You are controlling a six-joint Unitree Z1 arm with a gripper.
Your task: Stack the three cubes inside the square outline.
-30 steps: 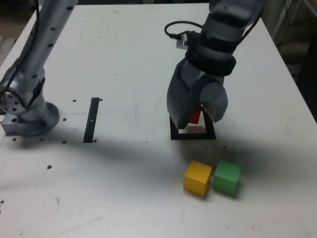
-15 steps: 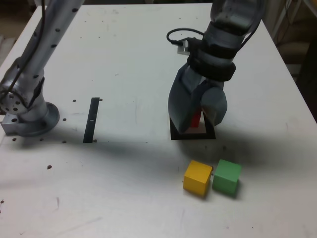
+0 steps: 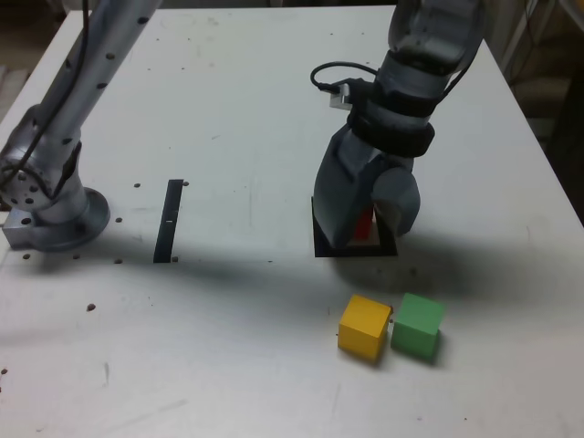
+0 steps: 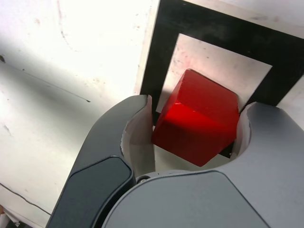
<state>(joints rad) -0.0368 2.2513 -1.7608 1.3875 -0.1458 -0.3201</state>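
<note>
The red cube (image 4: 197, 116) sits between the two fingers (image 4: 137, 137) of the gripper (image 3: 365, 224), down over the white centre of the square outline (image 3: 354, 249), and it looks turned a little against the outline's edges. The jaws stand part way open and close about the cube's two sides; whether they are pressing it or have just let go I cannot tell, since the wrist view shows hardly any gap on either side. My guess is the cube is being set down here as the bottom of the stack, which is why the gripper hangs so low and points nearly straight down over the outline. The outline holds only this one cube. The yellow cube (image 3: 364, 328) and the green cube (image 3: 418, 325) rest on the desk (image 3: 228, 109) nearer the camera than the outline, just beside each other, the green on the exterior view's right. Further from the outline, towards the exterior view's left, lies a thin black strip (image 3: 169, 220), and beyond that the arm's base (image 3: 50, 214).
</note>
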